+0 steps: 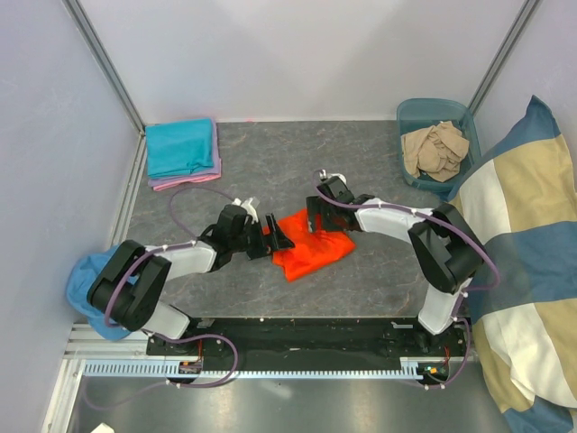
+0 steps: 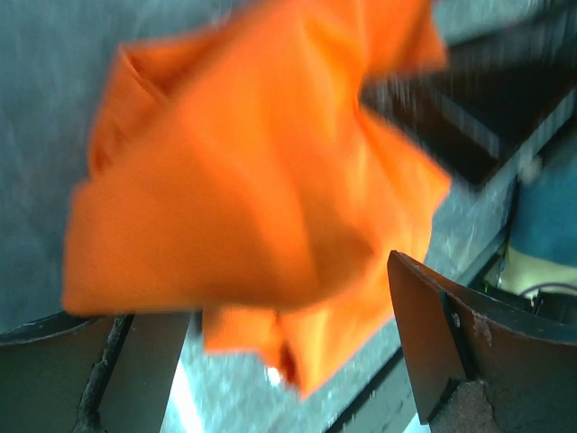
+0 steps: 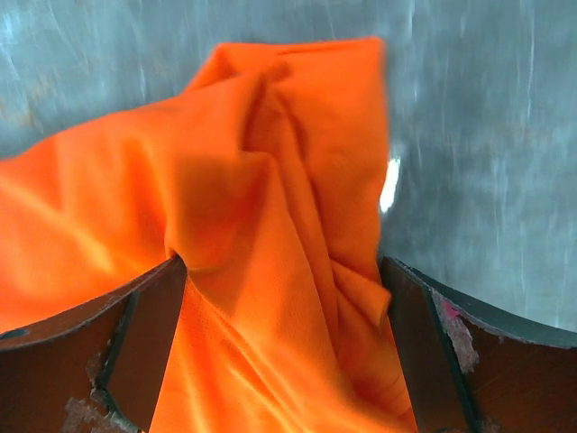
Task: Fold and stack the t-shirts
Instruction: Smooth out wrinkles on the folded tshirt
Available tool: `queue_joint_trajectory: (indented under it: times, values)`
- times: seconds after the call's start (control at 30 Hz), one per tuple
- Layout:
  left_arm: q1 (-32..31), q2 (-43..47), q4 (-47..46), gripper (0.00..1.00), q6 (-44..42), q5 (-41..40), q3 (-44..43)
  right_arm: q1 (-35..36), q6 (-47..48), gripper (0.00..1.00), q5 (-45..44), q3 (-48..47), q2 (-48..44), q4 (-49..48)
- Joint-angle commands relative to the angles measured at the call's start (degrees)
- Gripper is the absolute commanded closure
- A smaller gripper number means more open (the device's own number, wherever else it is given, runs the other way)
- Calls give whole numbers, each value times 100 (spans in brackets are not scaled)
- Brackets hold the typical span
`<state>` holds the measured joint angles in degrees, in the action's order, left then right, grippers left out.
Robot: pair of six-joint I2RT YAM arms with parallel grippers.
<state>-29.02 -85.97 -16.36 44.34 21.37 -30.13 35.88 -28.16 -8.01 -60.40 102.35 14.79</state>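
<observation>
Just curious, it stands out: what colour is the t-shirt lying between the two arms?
Bright orange, plain. The t-shirt shows best in the right wrist view.

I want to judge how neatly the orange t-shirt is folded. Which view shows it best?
The top external view: nearly all of the orange t-shirt shows, bunched on the table. Both wrist views give only cropped close-up folds, and the left one is blurred.

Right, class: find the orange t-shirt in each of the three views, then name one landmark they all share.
Top external: orange t-shirt lies crumpled mid-table, between the left gripper and the right gripper.
Left wrist: orange t-shirt fills the centre, blurred.
Right wrist: orange t-shirt fills the left and centre.
Shared landmark: the grey mottled table top.
</observation>
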Motion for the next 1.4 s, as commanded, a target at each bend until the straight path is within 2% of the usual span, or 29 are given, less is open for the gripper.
queue_joint_trajectory:
  times: [0.0, 0.17, 0.37, 0.53, 0.7, 0.9, 1.07, 1.23, 1.37]
  values:
    - [-69, 317, 1573, 5, 145, -176, 569, -2, 223, 2, -156, -313, 935, 182]
    - [-122, 1160, 1899, 5, 329, -177, 903, -81, 644, 2, -377, -1190, 1445, 332]
    - [-298, 1768, 2136, 5, 488, -220, 1106, -274, 1023, 2, -193, -2123, 1815, 402]
    - [-306, 2329, 2558, 5, 348, -553, 756, -310, 1067, 2, -122, -2020, 903, 551]
    - [-306, 2524, 2787, 4, 225, -774, 237, -318, 1050, 2, -183, -1853, -328, 867]
    - [-289, 2147, 2857, 3, -74, -1125, -563, -318, 646, 2, -17, -1125, -1470, 1123]
    - [9, 1515, 2840, 1, -399, -1337, -1705, -292, -83, 2, 466, 211, -2287, 641]
    - [571, 627, 2367, 1, -575, -1082, -2610, -204, -742, 2, 765, 1257, -2711, 17]
    - [739, -155, 1805, 1, -777, -1020, -3033, -55, -989, 2, 985, 1549, -2607, -432]
